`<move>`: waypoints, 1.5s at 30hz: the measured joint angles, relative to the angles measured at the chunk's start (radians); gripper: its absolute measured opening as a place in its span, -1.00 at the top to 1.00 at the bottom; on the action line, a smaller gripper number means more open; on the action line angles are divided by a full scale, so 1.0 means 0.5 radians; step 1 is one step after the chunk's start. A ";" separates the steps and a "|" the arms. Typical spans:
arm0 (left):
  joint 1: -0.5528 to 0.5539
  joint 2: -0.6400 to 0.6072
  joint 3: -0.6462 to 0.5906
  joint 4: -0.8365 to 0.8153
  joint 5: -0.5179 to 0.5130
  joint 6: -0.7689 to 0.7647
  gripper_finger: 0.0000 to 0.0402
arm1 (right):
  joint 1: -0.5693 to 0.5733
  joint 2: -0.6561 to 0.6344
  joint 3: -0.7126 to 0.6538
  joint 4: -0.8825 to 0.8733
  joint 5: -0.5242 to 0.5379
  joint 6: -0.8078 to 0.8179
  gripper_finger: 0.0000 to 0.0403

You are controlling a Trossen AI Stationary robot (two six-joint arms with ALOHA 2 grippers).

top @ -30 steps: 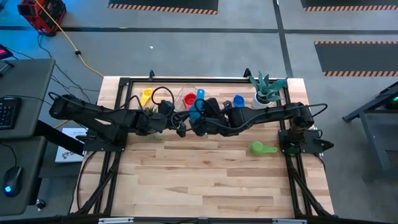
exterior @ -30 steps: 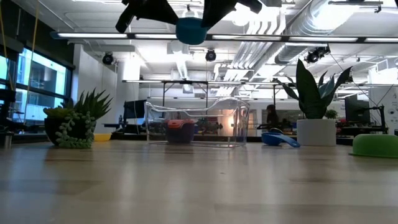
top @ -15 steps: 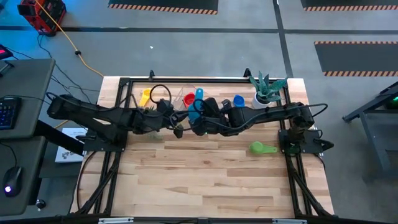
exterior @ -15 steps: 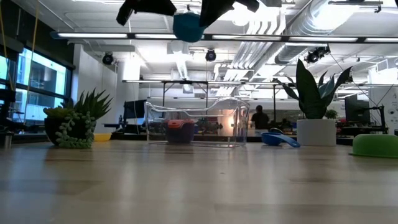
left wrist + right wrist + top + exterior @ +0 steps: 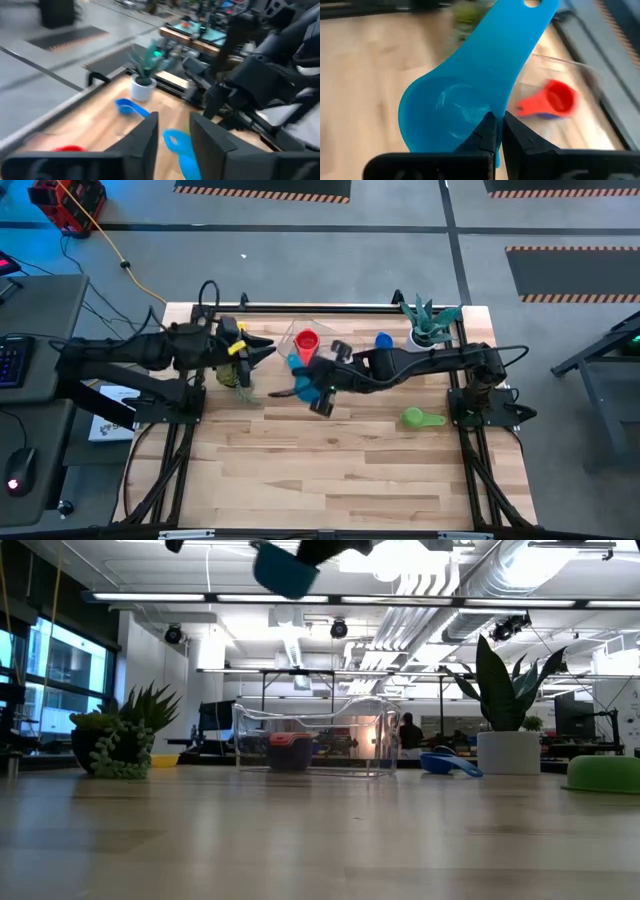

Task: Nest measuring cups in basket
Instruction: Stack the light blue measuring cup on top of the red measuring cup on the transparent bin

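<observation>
My right gripper (image 5: 316,392) is shut on the light blue measuring cup (image 5: 298,370), high above the table just near of the clear basket (image 5: 372,738); the low view shows that cup (image 5: 285,570) at its top. A red cup (image 5: 306,340) lies in the basket on a darker one (image 5: 290,756). A blue cup (image 5: 383,340) and a green cup (image 5: 422,418) rest on the table. My left gripper (image 5: 173,134) is open, back at the table's left by the yellow cup (image 5: 236,346). My right gripper pinches the light blue cup by the bowl's wall (image 5: 481,116), close to where the handle starts. One finger (image 5: 487,131) seems to be inside the bowl, the other outside. The cup is lifted clear and tilted, its handle (image 5: 530,20) pointing away from the gripper.
A tall plant in a white pot (image 5: 430,322) stands at the far right corner, a small succulent (image 5: 230,372) under my left arm. The black frame rail (image 5: 300,308) runs along the far edge. The near half of the wooden table (image 5: 330,470) is bare.
My left gripper has drawn back from the light blue cup toward the table's left edge. My right gripper has carried the cup a little toward the left and near side, and the cup has tipped.
</observation>
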 joint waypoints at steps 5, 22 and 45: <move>0.165 0.081 0.000 -0.014 0.255 -0.287 0.11 | 0.012 0.000 0.000 0.114 -0.008 -0.069 1.00; 0.266 0.174 -0.002 0.007 0.519 -0.737 -0.31 | -0.019 0.001 0.003 0.246 0.105 -0.127 1.00; 0.265 0.330 0.000 0.153 0.521 -0.753 0.93 | -0.038 0.004 0.003 0.240 0.089 -0.165 0.99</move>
